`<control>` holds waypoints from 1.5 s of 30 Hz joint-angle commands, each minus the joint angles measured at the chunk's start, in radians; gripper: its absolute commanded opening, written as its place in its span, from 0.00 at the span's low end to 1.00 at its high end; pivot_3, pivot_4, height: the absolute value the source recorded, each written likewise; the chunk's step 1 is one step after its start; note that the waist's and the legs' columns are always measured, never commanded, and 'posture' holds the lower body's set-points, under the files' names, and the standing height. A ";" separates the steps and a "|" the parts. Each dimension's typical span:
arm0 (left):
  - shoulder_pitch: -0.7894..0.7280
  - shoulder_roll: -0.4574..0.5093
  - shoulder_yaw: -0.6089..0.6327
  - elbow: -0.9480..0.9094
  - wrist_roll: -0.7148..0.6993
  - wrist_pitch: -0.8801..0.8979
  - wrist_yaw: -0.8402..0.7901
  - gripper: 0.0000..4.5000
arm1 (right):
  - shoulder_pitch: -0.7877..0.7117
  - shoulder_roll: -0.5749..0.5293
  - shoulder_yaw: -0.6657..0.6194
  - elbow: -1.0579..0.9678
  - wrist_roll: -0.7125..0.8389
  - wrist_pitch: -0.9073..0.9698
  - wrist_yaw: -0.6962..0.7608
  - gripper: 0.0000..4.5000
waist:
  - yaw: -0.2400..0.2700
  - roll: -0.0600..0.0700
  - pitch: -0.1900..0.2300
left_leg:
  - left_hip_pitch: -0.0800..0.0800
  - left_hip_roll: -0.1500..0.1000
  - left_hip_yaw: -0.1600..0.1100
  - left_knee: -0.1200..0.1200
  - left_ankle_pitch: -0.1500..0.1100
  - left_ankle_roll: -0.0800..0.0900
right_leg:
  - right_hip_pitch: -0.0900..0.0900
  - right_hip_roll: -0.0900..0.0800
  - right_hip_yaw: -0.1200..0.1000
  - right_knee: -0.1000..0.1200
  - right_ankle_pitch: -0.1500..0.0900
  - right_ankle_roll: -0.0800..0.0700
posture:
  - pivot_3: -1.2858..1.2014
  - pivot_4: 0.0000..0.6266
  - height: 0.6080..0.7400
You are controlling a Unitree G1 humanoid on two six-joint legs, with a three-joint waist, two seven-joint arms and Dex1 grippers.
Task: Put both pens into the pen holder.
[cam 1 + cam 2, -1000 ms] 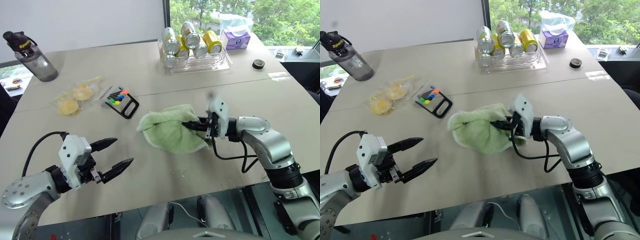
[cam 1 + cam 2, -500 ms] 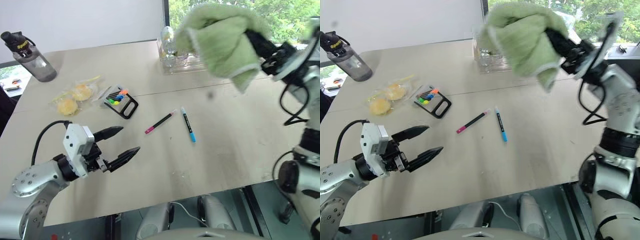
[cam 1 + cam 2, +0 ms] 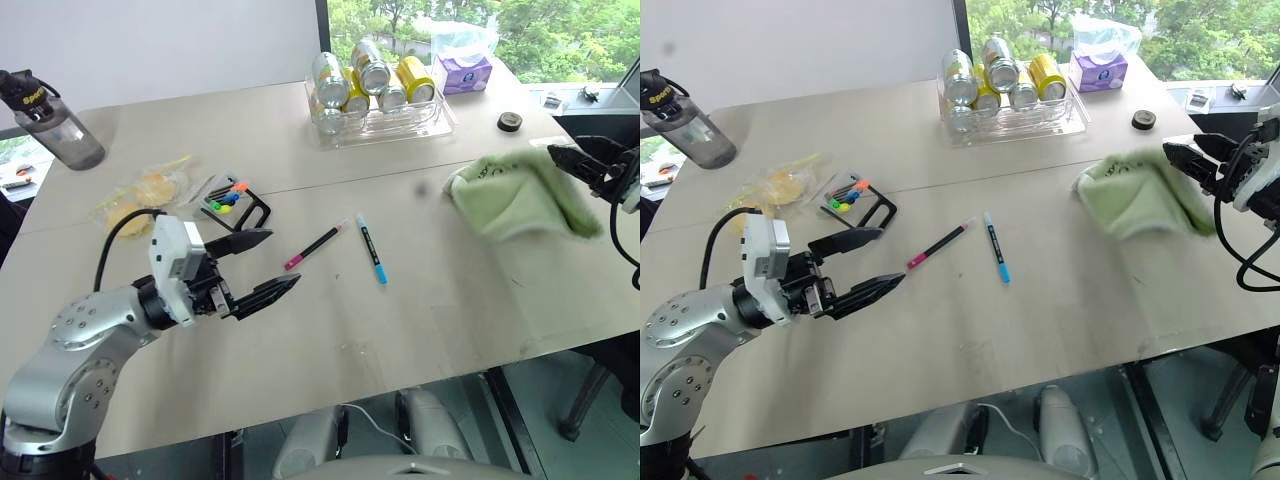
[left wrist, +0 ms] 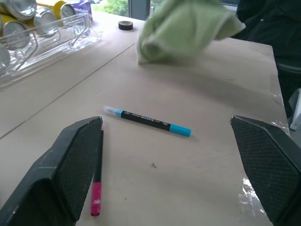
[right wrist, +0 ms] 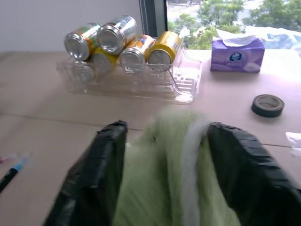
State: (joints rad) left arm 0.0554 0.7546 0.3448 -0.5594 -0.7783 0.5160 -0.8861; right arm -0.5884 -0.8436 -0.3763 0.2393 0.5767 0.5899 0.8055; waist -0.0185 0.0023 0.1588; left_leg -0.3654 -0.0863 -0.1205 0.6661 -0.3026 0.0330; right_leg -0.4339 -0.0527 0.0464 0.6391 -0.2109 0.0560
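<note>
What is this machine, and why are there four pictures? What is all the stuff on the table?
It is a robot with two arms. Each arm ends in a hand with two black fingers. Two pictures come from cameras in its head, looking down at the table. The other two come from small cameras on its wrists, looking along the fingers.

The left hand is open and holds nothing. Beside the right hand there is a green cloth, and that hand's fingers are spread.

Two pens lie in the middle, one with a pink end and one with a blue end. Nearby are a black pen holder, a tray of drink cans, a water bottle, a bag of snacks and a purple tissue box.
</note>
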 commanded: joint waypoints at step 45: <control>-0.560 -0.593 -0.714 0.333 0.640 0.578 0.657 1.00 | 0.601 -0.021 0.006 -0.636 0.081 -0.014 0.183 0.98 | 0.035 -0.005 0.000 | 0.001 -0.001 -0.003 0.006 0.000 0.000 | 0.003 0.000 -0.002 0.003 0.000 0.001 | 0.52 0.24 0.99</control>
State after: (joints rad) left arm -0.5162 0.1638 -0.3732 -0.2222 -0.1561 1.0460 -0.2571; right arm 0.0053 -0.8543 -0.3262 -0.3586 0.6410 0.5844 0.9927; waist 0.0169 -0.0024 0.1584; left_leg -0.3644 -0.0875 -0.1235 0.6725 -0.3024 0.0327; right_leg -0.4306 -0.0529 0.0442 0.6426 -0.2105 0.0570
